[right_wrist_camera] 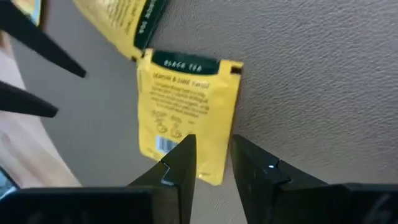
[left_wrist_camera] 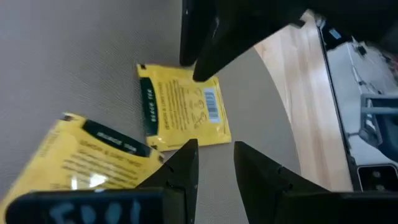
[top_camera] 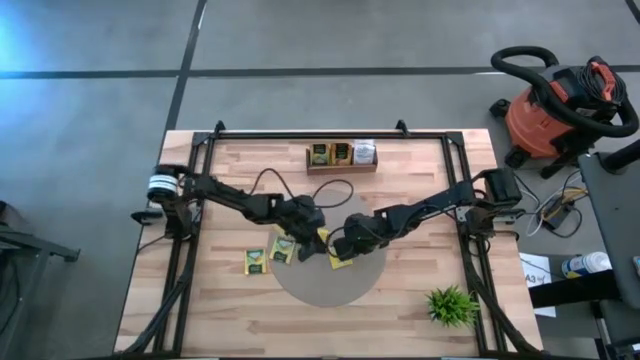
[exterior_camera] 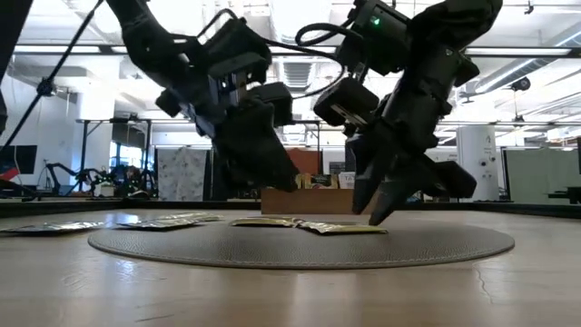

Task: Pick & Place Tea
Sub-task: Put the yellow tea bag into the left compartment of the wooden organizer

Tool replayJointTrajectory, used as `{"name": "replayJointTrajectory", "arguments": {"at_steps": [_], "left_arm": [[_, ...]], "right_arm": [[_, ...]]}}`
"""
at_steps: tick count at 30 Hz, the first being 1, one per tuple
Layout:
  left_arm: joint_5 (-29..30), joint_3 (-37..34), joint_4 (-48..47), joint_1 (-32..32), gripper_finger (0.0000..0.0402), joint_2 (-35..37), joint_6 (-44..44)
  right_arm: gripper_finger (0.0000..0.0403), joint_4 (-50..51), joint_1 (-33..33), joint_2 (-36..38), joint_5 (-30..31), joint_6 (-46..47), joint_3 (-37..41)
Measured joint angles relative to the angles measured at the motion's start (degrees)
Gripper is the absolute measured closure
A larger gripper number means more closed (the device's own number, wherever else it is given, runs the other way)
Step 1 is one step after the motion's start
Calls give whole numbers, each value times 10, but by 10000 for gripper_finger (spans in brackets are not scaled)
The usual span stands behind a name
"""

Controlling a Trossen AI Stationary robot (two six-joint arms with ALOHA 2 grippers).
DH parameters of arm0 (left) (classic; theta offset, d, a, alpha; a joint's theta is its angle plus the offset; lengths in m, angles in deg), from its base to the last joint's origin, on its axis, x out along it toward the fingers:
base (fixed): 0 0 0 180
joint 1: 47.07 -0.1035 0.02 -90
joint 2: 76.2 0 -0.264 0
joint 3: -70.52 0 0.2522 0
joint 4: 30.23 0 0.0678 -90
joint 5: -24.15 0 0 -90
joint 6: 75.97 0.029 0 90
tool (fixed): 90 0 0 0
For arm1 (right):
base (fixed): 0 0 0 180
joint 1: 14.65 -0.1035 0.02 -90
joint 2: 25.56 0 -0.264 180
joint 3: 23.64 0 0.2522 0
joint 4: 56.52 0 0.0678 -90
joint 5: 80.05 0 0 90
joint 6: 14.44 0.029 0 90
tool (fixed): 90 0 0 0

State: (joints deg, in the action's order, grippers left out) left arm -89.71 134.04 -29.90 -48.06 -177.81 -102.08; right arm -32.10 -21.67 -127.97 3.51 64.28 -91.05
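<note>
Several yellow tea packets lie flat around a grey round mat (top_camera: 330, 285). One packet (right_wrist_camera: 186, 118) (left_wrist_camera: 183, 115) lies on the mat under my right gripper (right_wrist_camera: 211, 158) (exterior_camera: 377, 216), which points steeply down with a narrow gap between its fingers over the packet's near edge. A second packet (left_wrist_camera: 81, 162) (right_wrist_camera: 124, 22) lies beside it, close to my left gripper (left_wrist_camera: 214, 165) (top_camera: 312, 238), which slants down, open a little, with nothing between its fingers. Two more packets (top_camera: 283, 248) (top_camera: 255, 262) lie toward the table's left. My right gripper comes from above at the packet's near edge (right_wrist_camera: 208, 171), one finger on each side of that edge. I cannot tell whether the fingertips touch the packet, which lies flat on the mat.
A brown wooden tray (top_camera: 341, 167) holding upright packets stands at the table's far middle. A small green plant (top_camera: 450, 305) sits at the near right. The two grippers stand close together over the mat. A black frame (top_camera: 330, 133) runs along the table's sides.
</note>
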Motion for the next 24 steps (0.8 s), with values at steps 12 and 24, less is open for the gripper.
{"name": "replayJointTrajectory", "arguments": {"at_steps": [12, 24], "left_arm": [[-21, 46, 0, 30, 305, -75, -2], [-16, 93, 1, 35, 305, -129, -9]], "right_arm": [[285, -16, -10, -21, 5, 5, 3], [280, -40, -10, -23, 11, -37, 4]]}}
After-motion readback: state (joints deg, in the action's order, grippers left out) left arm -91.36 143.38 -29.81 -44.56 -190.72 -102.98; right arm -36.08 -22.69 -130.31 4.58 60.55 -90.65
